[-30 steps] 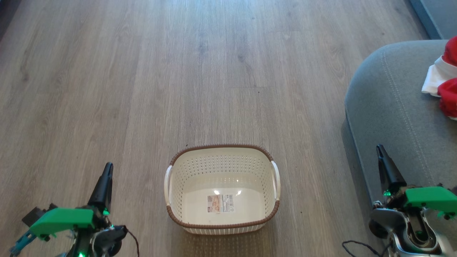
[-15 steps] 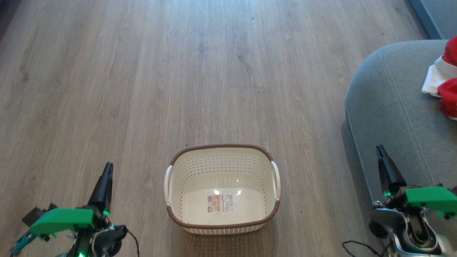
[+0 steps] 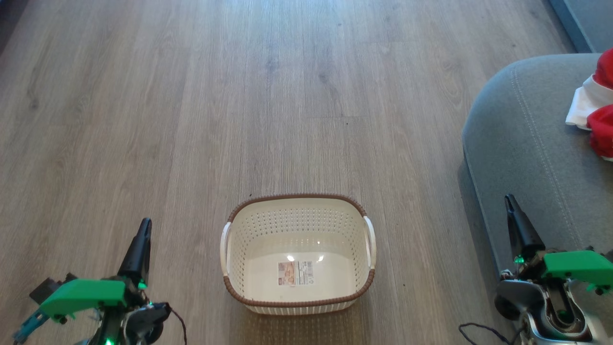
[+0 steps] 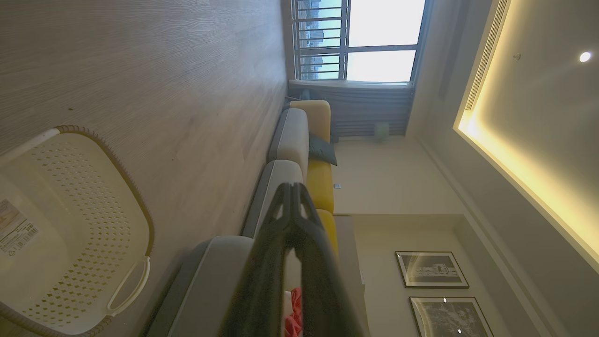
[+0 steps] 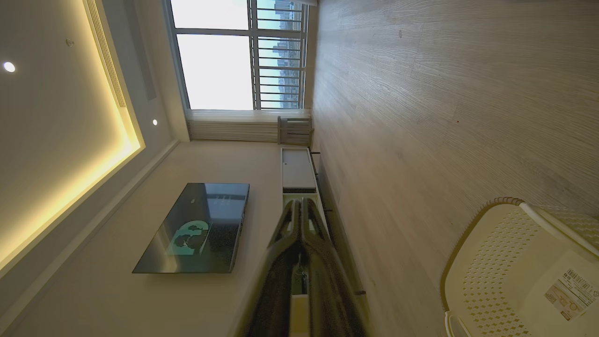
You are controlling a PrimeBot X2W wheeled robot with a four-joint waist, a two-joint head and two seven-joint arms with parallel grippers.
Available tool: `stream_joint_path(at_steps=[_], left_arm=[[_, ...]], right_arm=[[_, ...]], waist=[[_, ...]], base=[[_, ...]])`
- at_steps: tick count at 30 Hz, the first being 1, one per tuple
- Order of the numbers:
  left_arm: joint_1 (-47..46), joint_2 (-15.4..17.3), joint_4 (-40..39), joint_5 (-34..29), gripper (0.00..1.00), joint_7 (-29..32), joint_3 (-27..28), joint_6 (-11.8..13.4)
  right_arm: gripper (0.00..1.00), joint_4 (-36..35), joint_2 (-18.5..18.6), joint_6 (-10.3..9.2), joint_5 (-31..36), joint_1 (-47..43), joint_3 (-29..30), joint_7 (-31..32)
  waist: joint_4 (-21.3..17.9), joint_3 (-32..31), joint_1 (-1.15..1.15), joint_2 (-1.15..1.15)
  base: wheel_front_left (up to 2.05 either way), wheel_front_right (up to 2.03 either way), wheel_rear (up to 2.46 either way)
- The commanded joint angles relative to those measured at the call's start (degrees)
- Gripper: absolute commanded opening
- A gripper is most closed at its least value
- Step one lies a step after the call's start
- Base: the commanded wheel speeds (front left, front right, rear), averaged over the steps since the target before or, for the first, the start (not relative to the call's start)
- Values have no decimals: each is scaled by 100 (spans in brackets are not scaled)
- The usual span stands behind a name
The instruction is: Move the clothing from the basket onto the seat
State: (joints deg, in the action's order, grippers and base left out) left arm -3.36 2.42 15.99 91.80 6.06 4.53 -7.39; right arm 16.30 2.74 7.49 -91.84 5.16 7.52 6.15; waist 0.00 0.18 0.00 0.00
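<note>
- Stillness is all I can report: over the last second neither arm, the basket nor the camera framing has shifted, and every picture matches the one before it.
- My left hand [image 3: 144,226] sits at the lower left of the head view and my right hand [image 3: 510,205] at the lower right, both pointing up the frame.
- Both are clenched on nothing. In the left wrist view the left hand [image 4: 291,192] has its dark tips pressed together, and the right wrist view shows the same for the right hand [image 5: 301,204].
- At the lower centre of the head view, the basket [image 3: 297,196] stands on the wooden floor [image 3: 239,96], well apart from both hands. It holds nothing but the small label [image 3: 295,273] stuck to its bottom.
- At the right edge of the head view, the clothing [image 3: 602,128] lies on the seat [image 3: 522,143] as a bunch of red and white folds, partly cut off by the frame.
- At the bottom centre of the left wrist view, a sliver of red clothing [image 4: 295,314] shows behind my own fingers, against the grey seat [image 4: 206,281].
- With the basket empty, the garment on the cushion and both arms parked, I judge the move finished and nothing left to fetch.
- One caveat: I cannot see the whole garment, so I cannot tell whether all of it rests on the cushion.
</note>
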Motion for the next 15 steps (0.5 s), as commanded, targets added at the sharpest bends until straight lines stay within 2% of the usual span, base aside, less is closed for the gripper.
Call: stream_joint_path(at_steps=[1,15], left_arm=[[-283,45,-194,37,0,43,199,-10],[-283,45,-194,37,0,43,199,-10]], right_arm=[[0,-227,14,0,-33,103,-100,34],[0,-227,14,0,-33,103,-100,34]], waist=[[0,0,0,0],[0,0,0,0]], base=[[0,0,0],[0,0,0]])
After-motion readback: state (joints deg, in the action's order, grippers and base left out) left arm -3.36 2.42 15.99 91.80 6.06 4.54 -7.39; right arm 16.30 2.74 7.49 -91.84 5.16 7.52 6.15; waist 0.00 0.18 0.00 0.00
